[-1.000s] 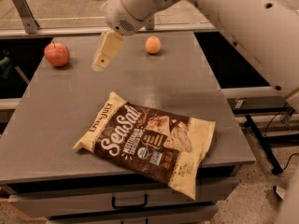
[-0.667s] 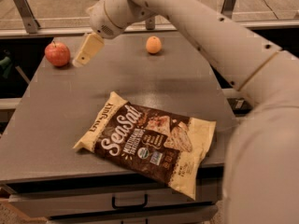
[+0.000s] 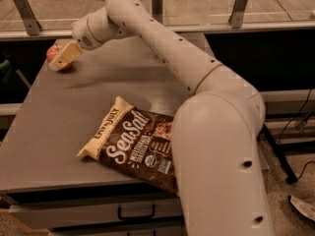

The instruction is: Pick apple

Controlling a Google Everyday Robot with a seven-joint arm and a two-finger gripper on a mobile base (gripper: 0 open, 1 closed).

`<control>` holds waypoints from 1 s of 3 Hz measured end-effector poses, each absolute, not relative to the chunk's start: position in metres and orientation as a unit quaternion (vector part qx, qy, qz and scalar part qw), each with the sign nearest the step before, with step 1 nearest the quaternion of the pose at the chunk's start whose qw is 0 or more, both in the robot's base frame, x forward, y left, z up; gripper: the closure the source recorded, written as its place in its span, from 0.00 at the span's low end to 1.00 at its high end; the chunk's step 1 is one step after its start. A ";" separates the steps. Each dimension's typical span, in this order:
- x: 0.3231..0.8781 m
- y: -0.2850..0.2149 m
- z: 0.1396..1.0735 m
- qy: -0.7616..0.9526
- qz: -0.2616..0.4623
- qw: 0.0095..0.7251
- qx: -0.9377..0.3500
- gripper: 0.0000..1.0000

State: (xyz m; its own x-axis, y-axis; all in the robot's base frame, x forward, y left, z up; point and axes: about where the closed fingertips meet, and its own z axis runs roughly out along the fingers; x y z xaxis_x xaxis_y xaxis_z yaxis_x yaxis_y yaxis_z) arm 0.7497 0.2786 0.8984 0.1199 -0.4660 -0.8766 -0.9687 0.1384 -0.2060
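Note:
The red apple (image 3: 51, 51) sits near the far left corner of the grey table (image 3: 54, 127). Only its upper left part shows, because my gripper (image 3: 60, 63) is right in front of it, at the apple or touching it. The tan gripper hangs from the white arm (image 3: 162, 43), which reaches across the table from the right. The small orange fruit is hidden behind the arm.
A brown Sea Salt snack bag (image 3: 130, 144) lies flat in the near middle of the table. The arm's large elbow (image 3: 221, 156) fills the near right. A glass railing with metal posts (image 3: 22, 11) runs behind the table. A drawer handle (image 3: 137, 213) is below the front edge.
The gripper has moved left across the far side of the table, from between the two fruits to the apple. The arm now covers the orange fruit.

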 end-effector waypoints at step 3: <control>0.736 0.334 0.856 0.658 0.312 0.392 -0.562 0.49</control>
State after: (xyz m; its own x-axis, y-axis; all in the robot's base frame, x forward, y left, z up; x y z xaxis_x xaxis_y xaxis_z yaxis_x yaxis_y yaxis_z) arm 0.7357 0.3336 0.8557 -0.0613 -0.4955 -0.8665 -0.9843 0.1740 -0.0299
